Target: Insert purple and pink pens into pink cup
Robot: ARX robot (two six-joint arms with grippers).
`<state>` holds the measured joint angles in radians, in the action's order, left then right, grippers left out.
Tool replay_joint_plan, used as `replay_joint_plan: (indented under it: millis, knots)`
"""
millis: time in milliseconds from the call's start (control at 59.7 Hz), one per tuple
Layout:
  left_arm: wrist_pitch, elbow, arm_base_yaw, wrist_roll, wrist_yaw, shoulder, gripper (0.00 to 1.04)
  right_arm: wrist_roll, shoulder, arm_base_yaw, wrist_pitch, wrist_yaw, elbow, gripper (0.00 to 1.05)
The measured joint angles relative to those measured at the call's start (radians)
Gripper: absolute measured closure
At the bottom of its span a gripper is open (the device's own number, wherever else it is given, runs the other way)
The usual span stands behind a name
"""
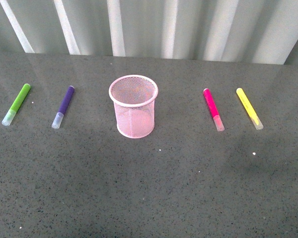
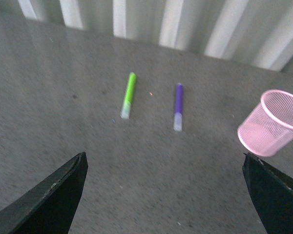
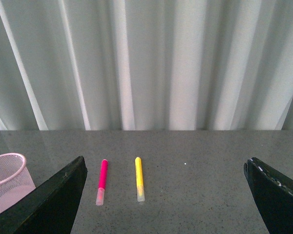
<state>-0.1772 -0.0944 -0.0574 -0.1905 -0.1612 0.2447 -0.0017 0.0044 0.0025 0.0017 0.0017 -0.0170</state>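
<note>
The pink cup (image 1: pixel 133 106) stands upright and empty in the middle of the dark table. The purple pen (image 1: pixel 64 106) lies flat to its left, the pink pen (image 1: pixel 213 108) flat to its right. Neither arm shows in the front view. In the left wrist view my left gripper (image 2: pixel 164 168) is open above bare table, short of the purple pen (image 2: pixel 178 106), with the cup (image 2: pixel 272 123) off to one side. In the right wrist view my right gripper (image 3: pixel 164 170) is open, with the pink pen (image 3: pixel 102 181) just inside one finger and the cup (image 3: pixel 8 183) beyond it.
A lime-green marker (image 1: pixel 17 103) lies at the far left beside the purple pen. A yellow marker (image 1: pixel 249 108) lies at the far right beside the pink pen. A white pleated curtain (image 1: pixel 164 25) runs behind the table's far edge.
</note>
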Motion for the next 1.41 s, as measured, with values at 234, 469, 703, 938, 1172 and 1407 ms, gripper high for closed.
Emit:
replay_joint_plan:
  millis: [234,469,703,938,1172,1407]
  knots:
    - [0.352,-0.236,-0.003,0.041,0.102,0.586,0.07,0.0,0.0,0.0,0.0,0.0,0.0,0.07]
    - [0.335,-0.553,-0.034,0.109,0.168,1.196,0.07,0.0,0.0,0.0,0.0,0.0,0.0,0.07]
    - [0.317,-0.749,-0.073,0.133,0.152,1.466,0.07,0.0,0.0,0.0,0.0,0.0,0.0,0.07]
    - [0.251,-0.936,-0.078,0.129,0.187,1.708,0.07,0.0,0.0,0.0,0.0,0.0,0.0,0.07]
    - [0.231,-1.071,-0.071,0.153,0.177,1.851,0.07,0.0,0.0,0.0,0.0,0.0,0.0,0.07]
    - [0.221,-1.188,-0.072,0.207,0.14,1.957,0.07,0.0,0.0,0.0,0.0,0.0,0.0,0.07]
